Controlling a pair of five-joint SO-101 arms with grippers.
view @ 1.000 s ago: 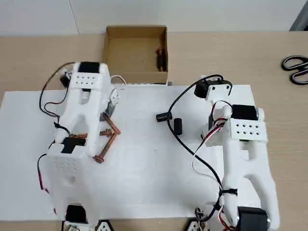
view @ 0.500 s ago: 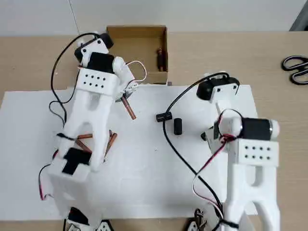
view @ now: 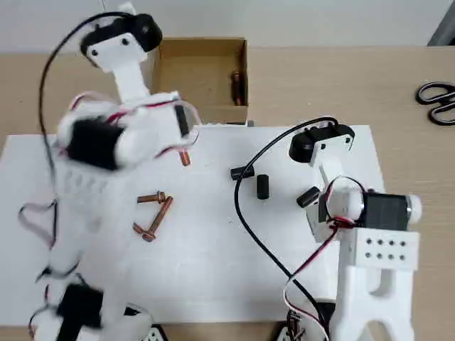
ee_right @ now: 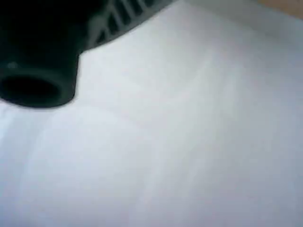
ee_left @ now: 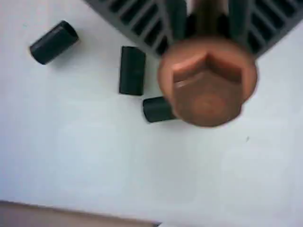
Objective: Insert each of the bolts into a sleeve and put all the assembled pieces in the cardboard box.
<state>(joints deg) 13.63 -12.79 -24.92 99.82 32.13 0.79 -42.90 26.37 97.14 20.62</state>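
Three loose sleeves (view: 262, 186) lie mid-paper (view: 213, 284), well apart from its edges.

Copper bolts (view: 151, 198), black sleeves (view: 262, 186), open box (view: 192, 78)

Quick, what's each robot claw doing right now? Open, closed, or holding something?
Left gripper: closed, holding a copper bolt.
Right gripper: looks closed, holding a black sleeve.

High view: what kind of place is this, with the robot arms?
Probably a robot practice bench: loose copper bolts and black sleeves lie on a white sheet over a wooden table, scissors at its edge.
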